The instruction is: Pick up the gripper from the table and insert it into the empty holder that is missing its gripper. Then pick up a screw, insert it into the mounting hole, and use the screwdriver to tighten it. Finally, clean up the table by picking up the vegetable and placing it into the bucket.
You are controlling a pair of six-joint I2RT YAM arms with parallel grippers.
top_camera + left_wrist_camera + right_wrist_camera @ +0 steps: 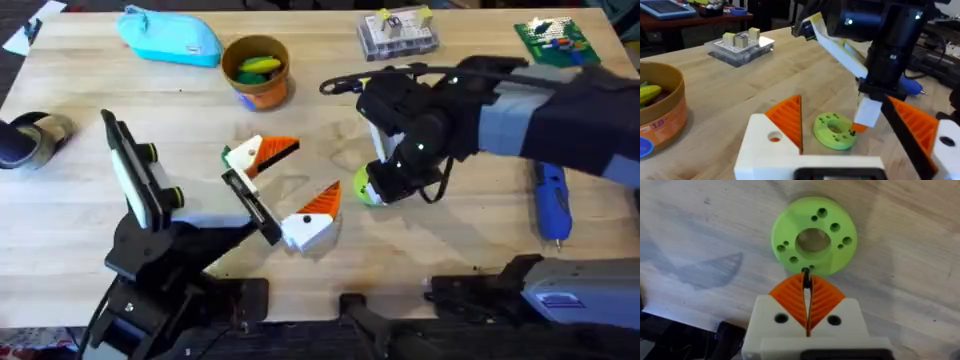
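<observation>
The holder's black rail (250, 200) is at the end of my left arm. It carries two white grippers with orange ribbed tips (262, 152) (315, 215). They form my left gripper (845, 100), which stands wide open with nothing between them. My right gripper (806, 277) is shut on a thin black screw (806, 281). It hangs tip-down at the rim of a green disc with holes (785, 235) (366, 190). The blue screwdriver (552, 205) lies on the table at the right. The orange bucket (262, 92) at the back holds yellow and green vegetable pieces (258, 68).
At the back lie a light blue pouch (170, 37), a clear parts box (398, 32) and a green circuit board (557, 40). A black and tan object (30, 135) sits at the left edge. Bare wood lies between the arms near the front.
</observation>
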